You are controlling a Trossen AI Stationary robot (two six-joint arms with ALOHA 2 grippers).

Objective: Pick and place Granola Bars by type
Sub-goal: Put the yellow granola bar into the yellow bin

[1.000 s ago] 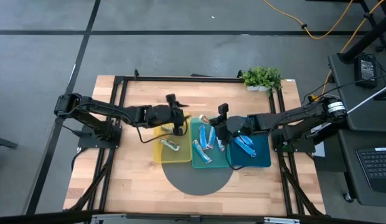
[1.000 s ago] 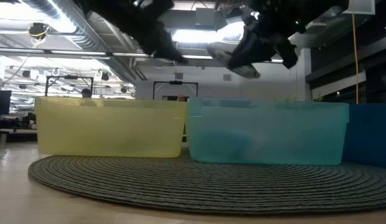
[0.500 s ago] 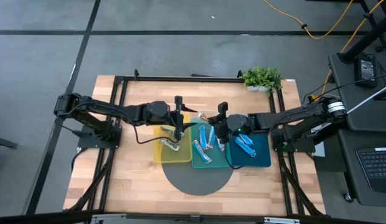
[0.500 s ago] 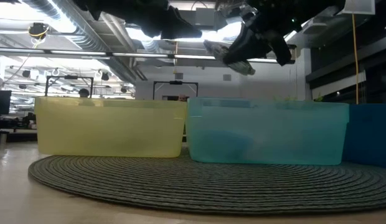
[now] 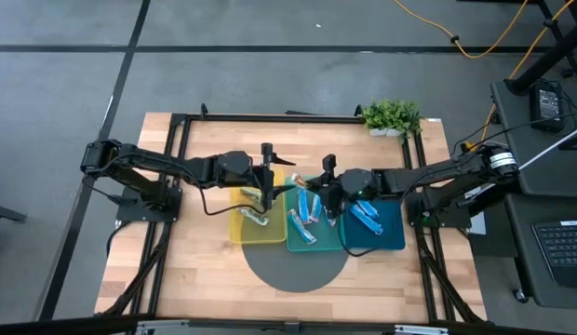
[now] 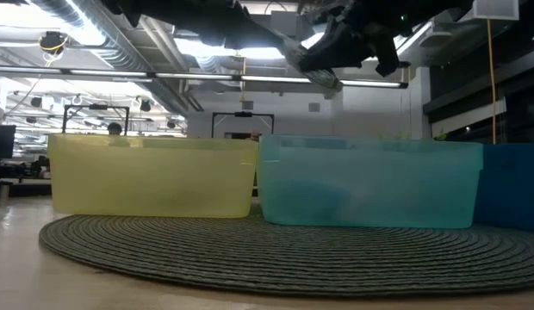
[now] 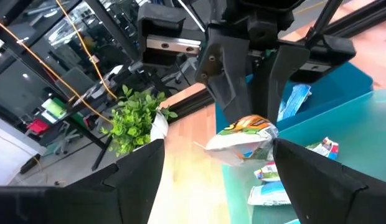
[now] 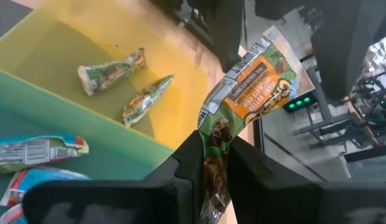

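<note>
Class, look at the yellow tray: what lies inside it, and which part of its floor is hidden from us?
Inside the yellow tray lie two granola bars in green-and-white wrappers. In the high view the left hand, open above it, covers part of the floor; anything beneath is hidden.

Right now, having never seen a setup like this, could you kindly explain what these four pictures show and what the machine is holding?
It is a robot with two dark arms at a wooden table. One picture looks straight down, one looks level across the tabletop, and two come from cameras on the arms' wrists.

Three shallow trays sit side by side on a round grey mat: a yellow tray, a teal tray and a dark blue tray. Wrapped granola bars lie sorted in them: two green-and-white bars in yellow, blue-and-white bars in teal, bright blue bars in dark blue.

The right gripper pinches a green, orange and white bar above the border between the teal and yellow trays. The left gripper hangs open over the yellow tray, holding nothing. A potted plant stands at the table's far edge.
</note>
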